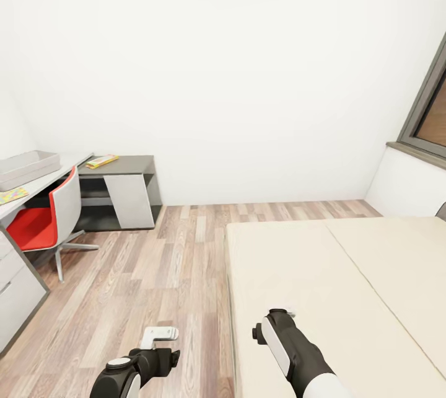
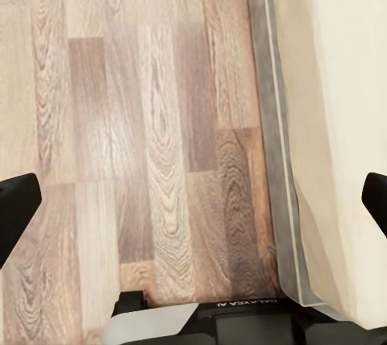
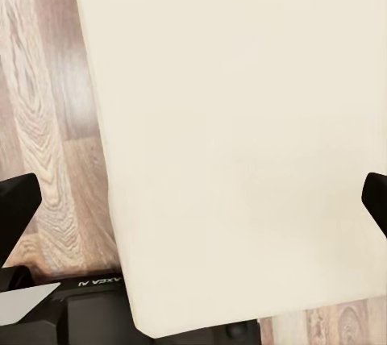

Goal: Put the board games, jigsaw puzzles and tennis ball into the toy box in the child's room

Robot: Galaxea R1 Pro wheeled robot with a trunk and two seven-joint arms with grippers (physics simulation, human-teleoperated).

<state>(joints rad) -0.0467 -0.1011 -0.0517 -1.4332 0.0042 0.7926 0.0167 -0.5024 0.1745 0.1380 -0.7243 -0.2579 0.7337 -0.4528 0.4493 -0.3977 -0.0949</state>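
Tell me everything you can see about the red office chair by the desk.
The office chair has a bright red seat and a red inner backrest with a pale grey outer shell that looks like hard plastic. It stands upright on thin light-grey legs on the wooden floor. The seat is tucked partly under the pale desk, the back turned toward the room. Nothing rests on it, and whether it touches the desk cannot be told.
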